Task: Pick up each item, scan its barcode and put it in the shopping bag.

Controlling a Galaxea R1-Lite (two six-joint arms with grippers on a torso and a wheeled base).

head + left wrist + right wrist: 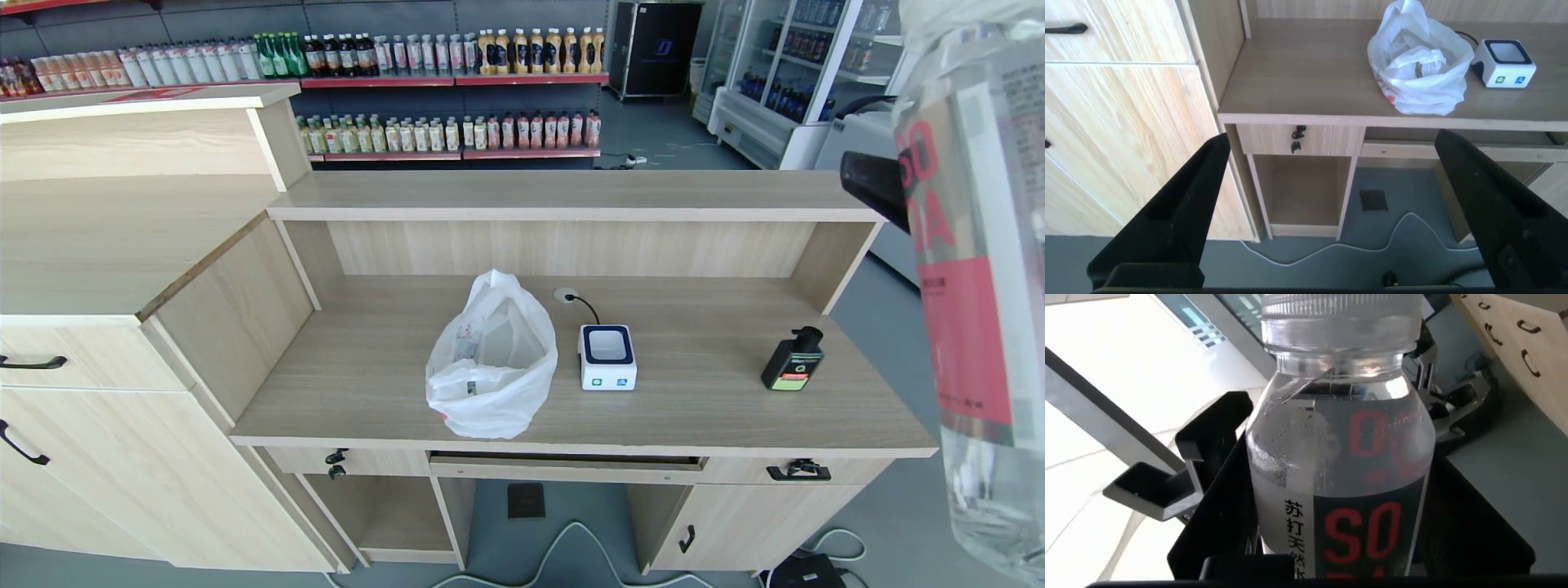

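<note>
A clear bottle (971, 286) with a red label hangs high at the right, very close to the head camera. My right gripper (1339, 498) is shut on the bottle (1339, 416), one black finger (873, 189) showing beside it. The white shopping bag (490, 359) stands open on the counter (694, 400), with items inside. The white barcode scanner (607, 356) sits just right of the bag. A black pump bottle (793, 360) stands farther right. My left gripper (1331, 220) is open and empty, raised above counter height in front of the counter's left part, facing the bag (1421, 57) and scanner (1505, 63).
A tall wooden cabinet (122, 245) adjoins the counter on the left. A raised ledge (571, 192) runs along the counter's back. Drink shelves (449, 82) and a glass fridge (784, 73) stand behind. Cables (1372, 245) lie on the floor under the desk.
</note>
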